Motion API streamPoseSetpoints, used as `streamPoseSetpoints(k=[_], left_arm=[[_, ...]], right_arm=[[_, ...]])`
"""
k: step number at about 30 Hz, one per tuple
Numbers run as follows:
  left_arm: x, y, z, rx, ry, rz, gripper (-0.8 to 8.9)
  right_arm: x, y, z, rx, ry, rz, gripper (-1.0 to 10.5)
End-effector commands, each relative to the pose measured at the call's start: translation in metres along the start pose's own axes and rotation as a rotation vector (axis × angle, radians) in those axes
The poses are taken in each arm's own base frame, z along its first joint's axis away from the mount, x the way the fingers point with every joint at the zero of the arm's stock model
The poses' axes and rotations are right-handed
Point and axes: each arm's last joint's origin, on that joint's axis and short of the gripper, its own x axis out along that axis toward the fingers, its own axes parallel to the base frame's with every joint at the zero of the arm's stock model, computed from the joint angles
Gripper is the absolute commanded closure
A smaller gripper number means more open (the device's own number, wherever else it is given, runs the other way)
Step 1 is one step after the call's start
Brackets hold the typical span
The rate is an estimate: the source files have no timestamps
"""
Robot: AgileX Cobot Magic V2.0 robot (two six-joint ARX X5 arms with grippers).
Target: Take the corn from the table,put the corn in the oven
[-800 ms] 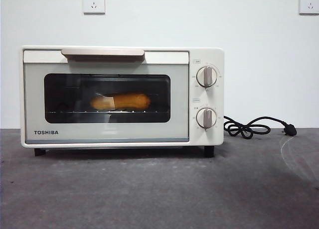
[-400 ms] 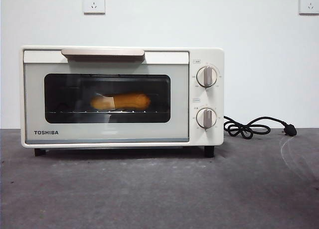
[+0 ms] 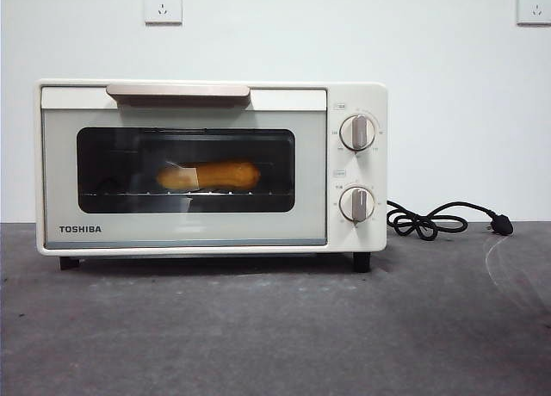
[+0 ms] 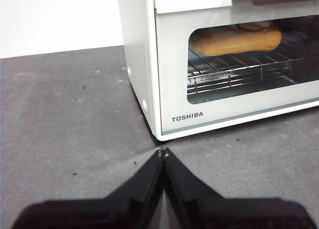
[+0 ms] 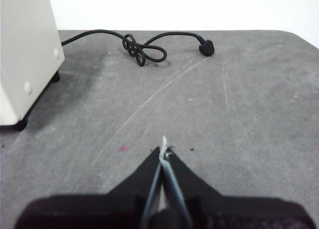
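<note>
The cream-white Toshiba oven (image 3: 211, 168) stands on the dark grey table (image 3: 275, 327) with its glass door closed. Behind the glass the yellow-orange corn (image 3: 209, 176) lies on the wire rack; the left wrist view shows the corn (image 4: 237, 40) on the rack too. My left gripper (image 4: 163, 152) is shut and empty above the table, off the oven's (image 4: 149, 64) front left corner. My right gripper (image 5: 163, 150) is also shut and empty, over the table to the right of the oven (image 5: 25, 55). Neither gripper shows in the front view.
A black power cord (image 3: 439, 219) with its plug (image 3: 502, 226) lies coiled on the table right of the oven; the right wrist view shows the cord (image 5: 142, 47) ahead. Two wall sockets (image 3: 162, 3) are mounted above. Two knobs (image 3: 356, 133) sit on the oven's right panel.
</note>
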Motion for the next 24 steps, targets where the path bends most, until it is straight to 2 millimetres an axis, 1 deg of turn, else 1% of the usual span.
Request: streamPoseSetpoints(k=[1, 24], left_arm=[[0.0007, 0.0003, -0.0018, 0.001, 0.001, 0.005, 8.17], [0.0007, 0.0003, -0.0017, 0.001, 0.001, 0.005, 8.17]], right_arm=[[0.0014, 0.0001, -0.0034, -0.005, 0.000, -0.006, 9.5], [0.0014, 0.0000, -0.0026, -0.009, -0.007, -0.006, 9.5]])
